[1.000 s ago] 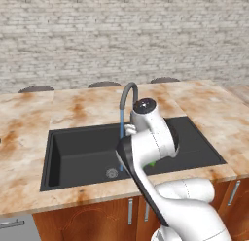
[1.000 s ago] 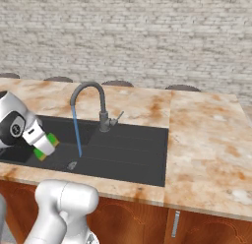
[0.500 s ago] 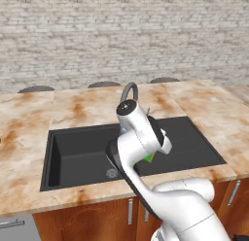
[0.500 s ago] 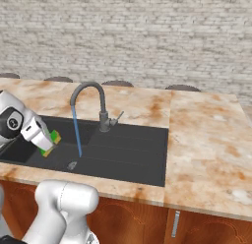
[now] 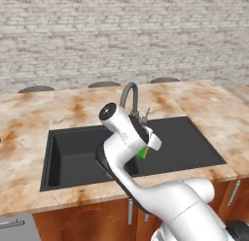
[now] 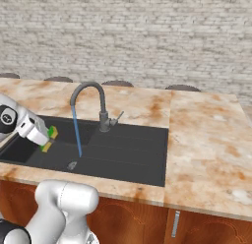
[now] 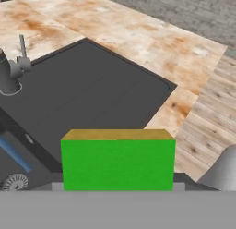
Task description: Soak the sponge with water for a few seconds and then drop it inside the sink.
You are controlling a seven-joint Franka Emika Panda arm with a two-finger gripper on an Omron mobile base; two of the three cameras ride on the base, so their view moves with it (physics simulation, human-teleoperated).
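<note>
My gripper (image 6: pixel 45 138) is shut on the sponge (image 6: pixel 50 135), a bright green block with a yellow edge, held above the left part of the sink (image 6: pixel 129 150). In the right base view the sponge hangs left of the water (image 6: pixel 77 132), a thin blue stream falling from the faucet (image 6: pixel 87 88) to the round drain (image 6: pixel 72 165); the two stay apart. The hand view has the sponge (image 7: pixel 118 161) low in the middle, hiding my fingertips, with the water (image 7: pixel 16 157) and drain (image 7: pixel 14 182) at lower left. From the left base view the sponge (image 5: pixel 142 151) peeks out under my wrist.
The black sink (image 5: pixel 73 155) lies in a marbled orange counter (image 6: pixel 206 135) before a grey brick wall. The faucet's lever (image 6: pixel 117 117) sticks out to the right of its base. Wooden cabinet fronts (image 6: pixel 206 228) run below the counter edge. Dark stool tops (image 5: pixel 35 89) stand behind the counter.
My arm has swung left in the left base view, carrying the sponge a little up and closer to the water stream. The grip on the sponge has held.
</note>
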